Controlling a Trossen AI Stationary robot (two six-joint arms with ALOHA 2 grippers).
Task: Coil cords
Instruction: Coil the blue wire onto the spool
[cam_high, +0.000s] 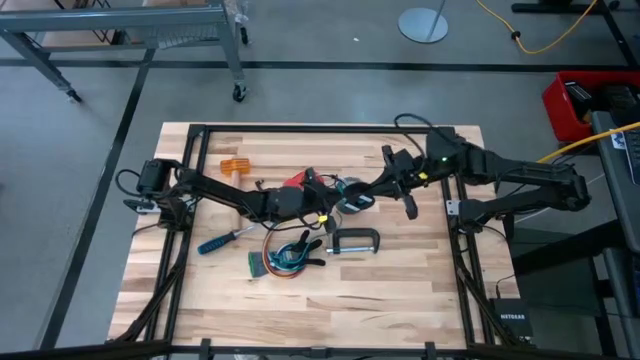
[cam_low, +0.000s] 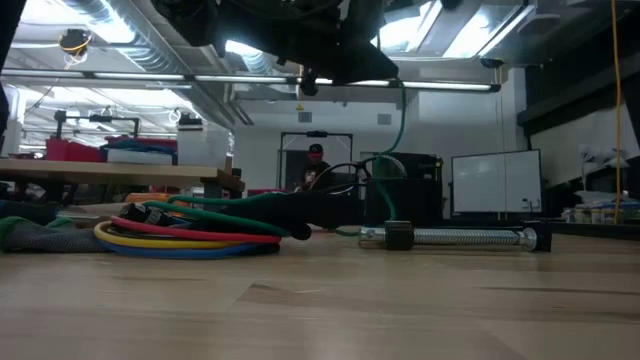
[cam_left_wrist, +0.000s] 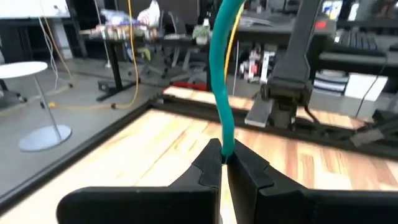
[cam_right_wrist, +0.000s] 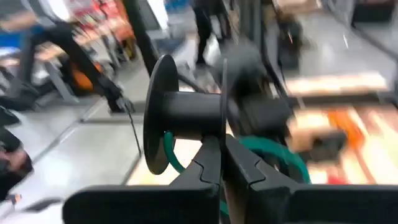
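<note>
So from my seat: the left gripper is clenched right on the thin green cord, which runs up and away from the fingertips toward the middle of the table. That's the relation everything turns on, because the cord's long axis points straight at the black plastic spool, and a bit of green already sits on its barrel. The right gripper is pinched shut against that spool, so I'd guess it holds the reel while my left arm feeds. Both claws meet near table centre in the overhead view. Further toward the front edge, the looped multicoloured cord bundle lies flat on the wooden table, untouched, closer to my left arm.
</note>
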